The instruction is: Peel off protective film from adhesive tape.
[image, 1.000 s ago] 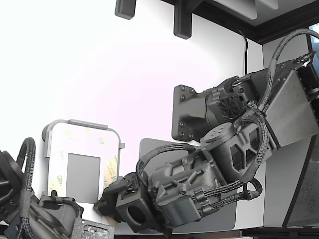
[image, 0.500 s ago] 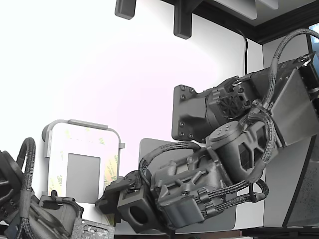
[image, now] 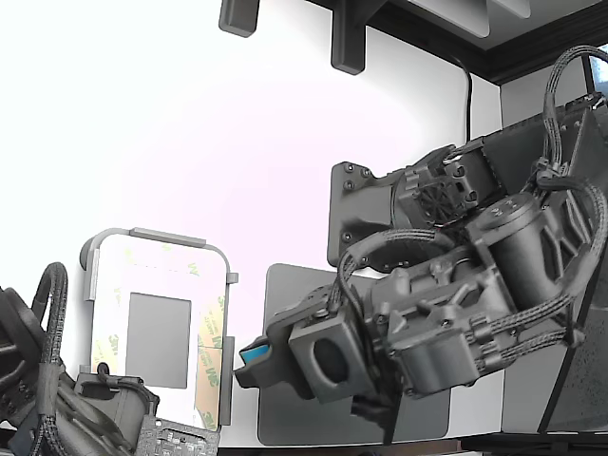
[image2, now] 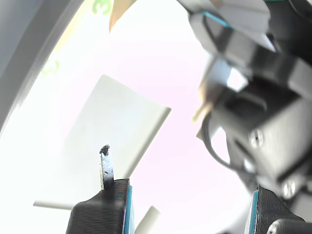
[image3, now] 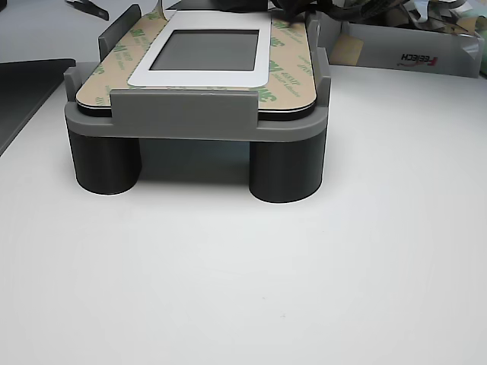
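Note:
The white plate with a grey square (image: 159, 327) lies in a grey plastic frame (image: 152, 237) at the exterior view's left. The tan protective film with green "3M" print (image: 211, 366) covers the adhesive tape along the plate's edges; it also shows in the other view (image3: 290, 70) and the wrist view (image2: 100, 6). One film corner is lifted (image3: 158, 12). My gripper (image: 249, 364) hangs just right of the plate, apart from it. In the wrist view the gripper (image2: 187, 209) is open wide, with a thin metal strip fixed to one fingertip (image2: 104, 168).
A second arm (image: 76, 408) sits at the plate's near end in the exterior view, and its gripper (image2: 253, 78) shows in the wrist view. A dark grey mat (image: 285, 294) lies under my arm. The frame stands on two dark cylinders (image3: 104, 161). A cardboard box (image3: 411, 47) stands behind.
My gripper has drawn back from the plate's near right corner toward the exterior view's right and turned. The plate's right film edge, hidden before, now shows.

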